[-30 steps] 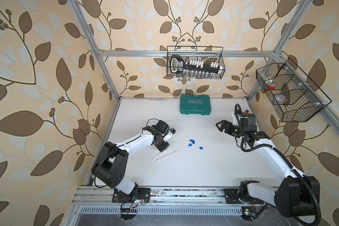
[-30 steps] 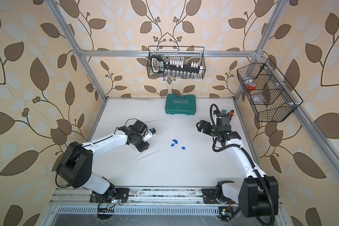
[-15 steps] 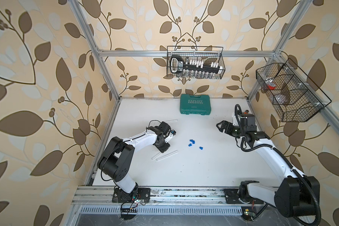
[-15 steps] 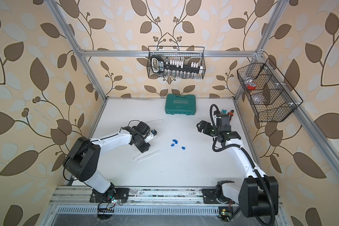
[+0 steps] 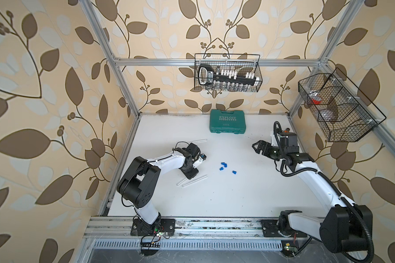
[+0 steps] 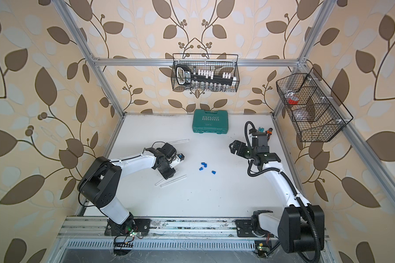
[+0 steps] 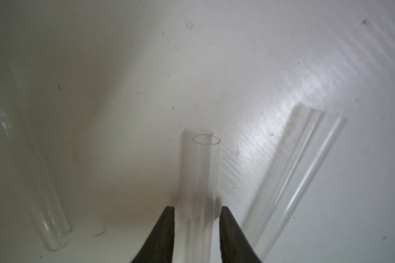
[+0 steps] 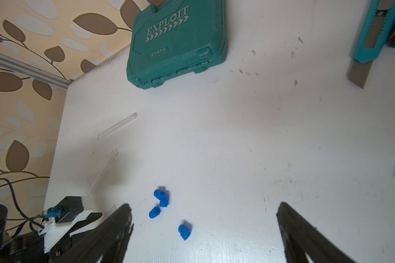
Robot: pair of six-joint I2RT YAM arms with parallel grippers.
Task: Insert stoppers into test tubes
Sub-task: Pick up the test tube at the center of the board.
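Observation:
Several blue stoppers (image 5: 224, 164) (image 8: 184, 231) lie loose mid-table. Clear test tubes lie on the white table: one (image 5: 197, 141) further back, two (image 5: 195, 180) side by side in front of my left arm. My left gripper (image 5: 189, 174) (image 7: 197, 208) points down at the table. Its jaws stand close on either side of one test tube (image 7: 200, 173), and a thin gap still shows beside it. More test tubes (image 7: 306, 173) (image 7: 32, 173) lie to either side. My right gripper (image 5: 258, 146) (image 8: 203, 205) hangs wide open above the table right of the stoppers, holding nothing.
A green tool case (image 5: 228, 124) lies at the back of the table. A wire basket (image 5: 227, 72) of vials hangs on the back wall. Another wire basket (image 5: 338, 107) hangs on the right. A teal utility knife (image 8: 372, 34) lies near the right arm.
My left gripper's jaws have narrowed around the test tube, and the left arm's base link has swung a little. The right arm and the stoppers have not moved.

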